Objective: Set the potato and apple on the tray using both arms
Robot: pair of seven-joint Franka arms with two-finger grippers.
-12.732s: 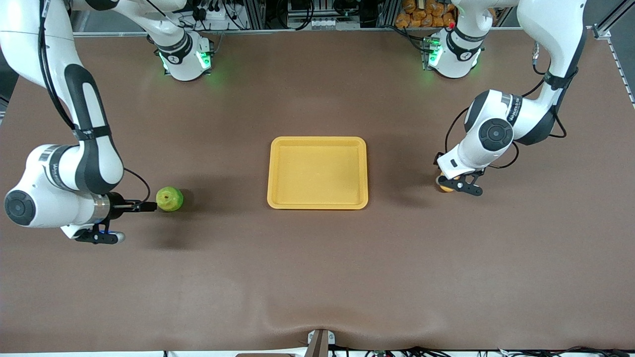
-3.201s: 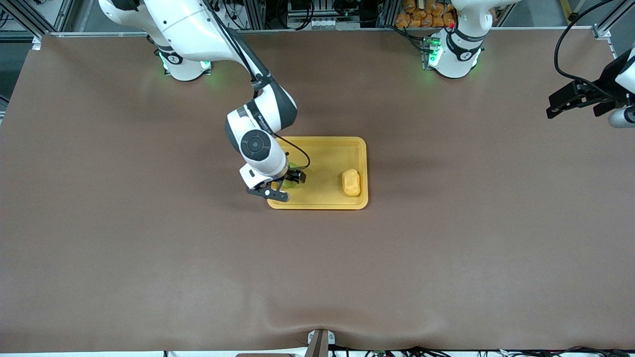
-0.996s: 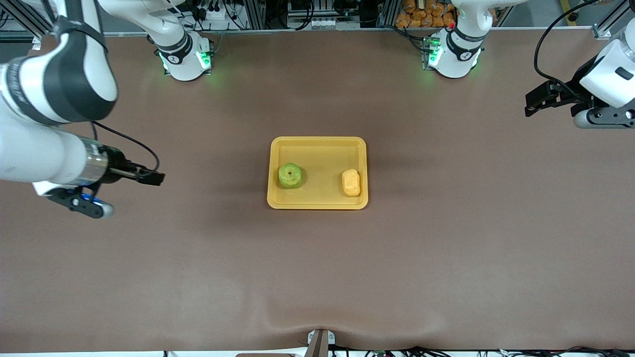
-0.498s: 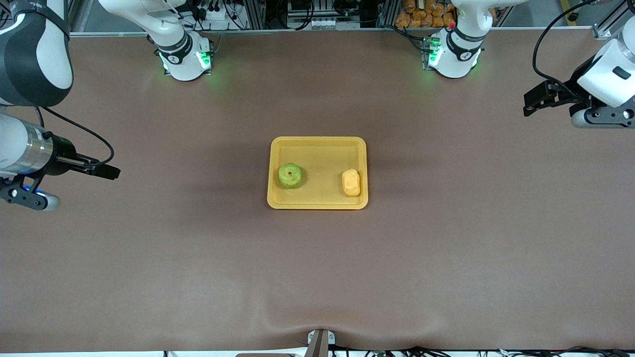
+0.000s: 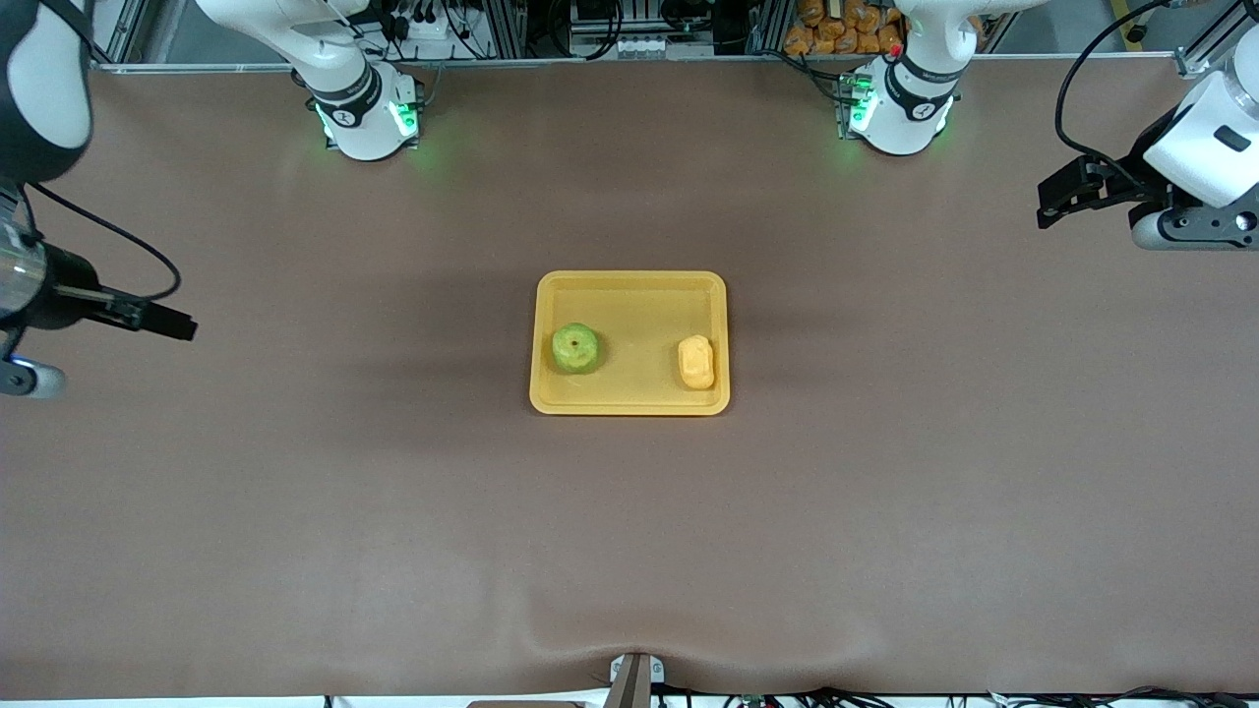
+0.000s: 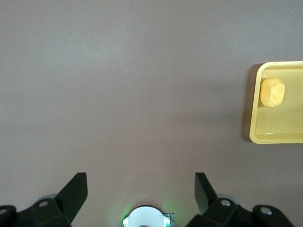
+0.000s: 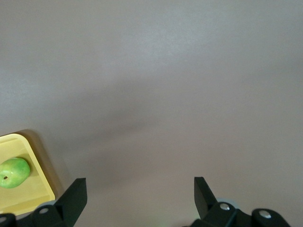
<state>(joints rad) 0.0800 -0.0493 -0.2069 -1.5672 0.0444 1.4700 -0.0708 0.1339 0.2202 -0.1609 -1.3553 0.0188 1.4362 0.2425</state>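
The yellow-orange tray (image 5: 631, 279) lies in the middle of the table. The green apple (image 5: 575, 348) sits in it at the right arm's end, and the yellow-orange potato (image 5: 696, 362) sits in it at the left arm's end. Both rest free, apart from each other. My right gripper (image 7: 140, 189) is open and empty, raised over bare table at the right arm's end, with the apple (image 7: 13, 172) and a tray corner (image 7: 38, 163) in its view. My left gripper (image 6: 141, 184) is open and empty, raised over the left arm's end (image 5: 1183, 229), with the potato (image 6: 272, 92) and the tray (image 6: 279, 132) in its view.
The brown table mat (image 5: 629, 551) spreads all round the tray. The two arm bases with green lights (image 5: 366, 118) (image 5: 897, 110) stand along the table's edge farthest from the front camera. The left arm's base (image 6: 146, 218) shows under the left gripper.
The right arm has drawn farther out toward its end of the table, partly leaving the front view. The left arm has risen well up. Apple and potato have been put on the tray.
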